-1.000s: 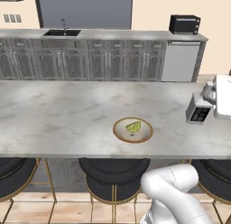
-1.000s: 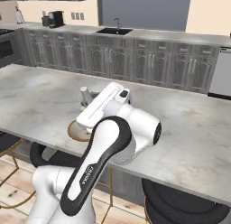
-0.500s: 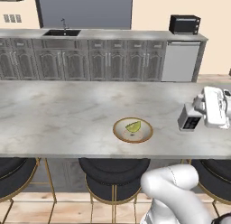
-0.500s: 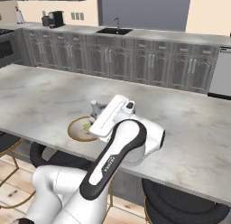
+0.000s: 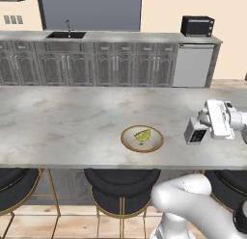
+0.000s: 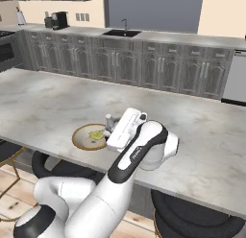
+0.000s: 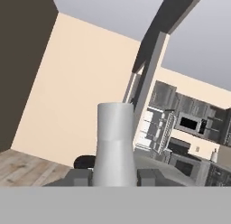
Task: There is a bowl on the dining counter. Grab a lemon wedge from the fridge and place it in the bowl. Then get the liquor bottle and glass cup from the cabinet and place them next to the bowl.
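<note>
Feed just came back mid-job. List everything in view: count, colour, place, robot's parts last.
dining counter: 1, grey-white marble, across the foreground
bowl: 1, tan rim, near the counter's front edge
lemon wedge: 1, yellow-green, in the bowl
liquor bottle: 1, pale neck, between the fingers
stools: 3, black, under the counter
sink: 1, dark, back counter
microwave: 1, black, back counter
gripper: 1, shut on the bottle, right of the bowl

Tan-rimmed bowl (image 5: pixel 142 139) — yellow-green lemon wedge (image 5: pixel 143 135) — veined grey-white dining counter (image 5: pixel 67 122).
</note>
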You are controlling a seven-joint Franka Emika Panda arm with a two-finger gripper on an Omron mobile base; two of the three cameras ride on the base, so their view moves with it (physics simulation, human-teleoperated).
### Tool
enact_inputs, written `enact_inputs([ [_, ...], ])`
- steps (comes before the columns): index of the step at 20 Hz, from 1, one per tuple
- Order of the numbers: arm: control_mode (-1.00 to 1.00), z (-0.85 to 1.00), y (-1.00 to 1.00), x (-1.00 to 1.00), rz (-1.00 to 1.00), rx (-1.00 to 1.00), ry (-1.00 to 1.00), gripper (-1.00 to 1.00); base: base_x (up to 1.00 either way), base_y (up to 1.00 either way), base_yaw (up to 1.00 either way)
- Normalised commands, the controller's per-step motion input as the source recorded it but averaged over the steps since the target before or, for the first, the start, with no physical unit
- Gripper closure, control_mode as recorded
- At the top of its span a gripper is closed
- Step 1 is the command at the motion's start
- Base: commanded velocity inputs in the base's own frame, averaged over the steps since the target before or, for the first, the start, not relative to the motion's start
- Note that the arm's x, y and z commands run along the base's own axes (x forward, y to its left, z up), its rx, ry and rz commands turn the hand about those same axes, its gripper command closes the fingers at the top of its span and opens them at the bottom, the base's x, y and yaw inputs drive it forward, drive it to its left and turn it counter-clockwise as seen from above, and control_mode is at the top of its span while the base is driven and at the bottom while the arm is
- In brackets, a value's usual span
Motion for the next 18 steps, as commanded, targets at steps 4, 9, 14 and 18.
enact_inputs([
  [4,-1.00,-0.43,0.01,0.27,0.01,-0.15,0.00,1.00,0.00,0.00,0.00],
  [9,-1.00,-0.37,0.00,0.21,0.00,-0.18,0.00,1.00,0.00,0.00,0.00],
  [14,-1.00,-0.39,0.00,0.22,0.00,-0.08,0.00,1.00,0.00,0.00,0.00],
  [18,-1.00,-0.26,0.00,0.16,0.02,0.09,0.03,1.00,0.00,0.00,0.00],
])
